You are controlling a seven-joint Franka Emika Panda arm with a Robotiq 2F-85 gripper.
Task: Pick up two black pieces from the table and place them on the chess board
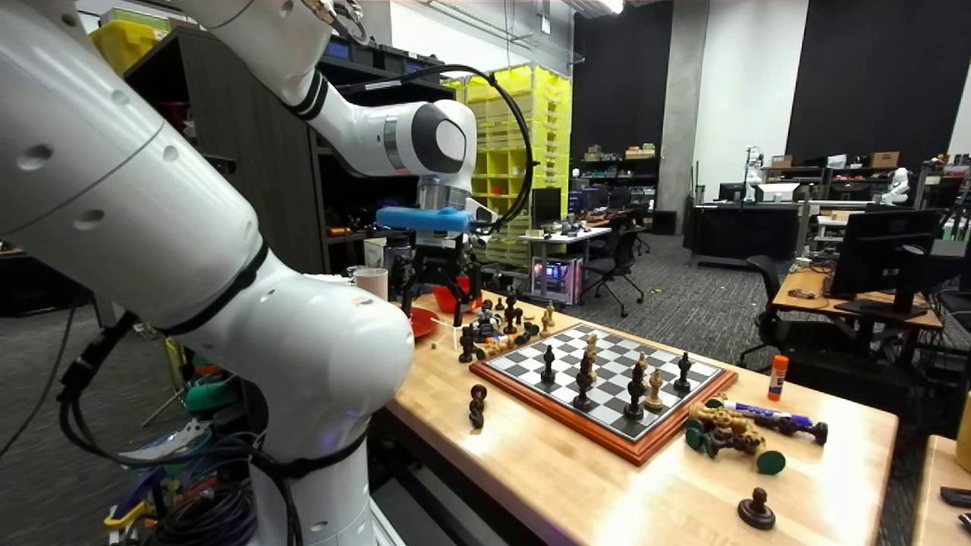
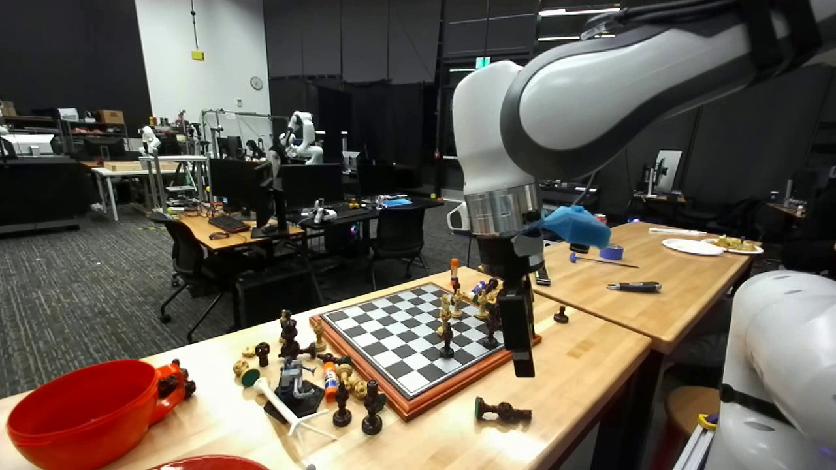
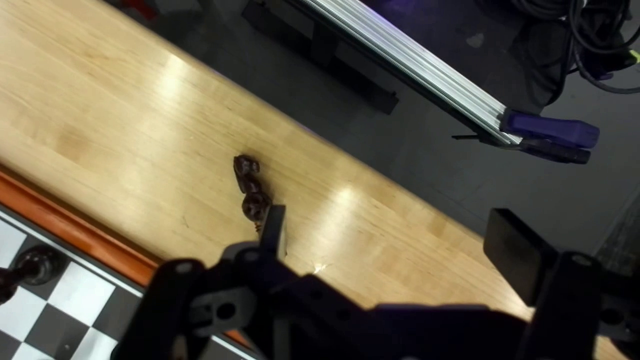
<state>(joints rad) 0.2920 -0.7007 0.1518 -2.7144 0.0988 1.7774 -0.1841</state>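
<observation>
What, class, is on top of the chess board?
Dark chessmen and pale chessmen stand on the chess board. The surface directly beneath each one is covered and cannot be seen.

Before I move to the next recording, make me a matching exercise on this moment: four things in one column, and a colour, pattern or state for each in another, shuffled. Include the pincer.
Things
1. chess board
2. pincer
3. dark piece off the chess board in the wrist view
4. bowl

Descriptions
A. lying on the table
B. red
C. black and white squares
D. open, holding nothing

Pairs: 1-C; 2-D; 3-A; 4-B
</observation>
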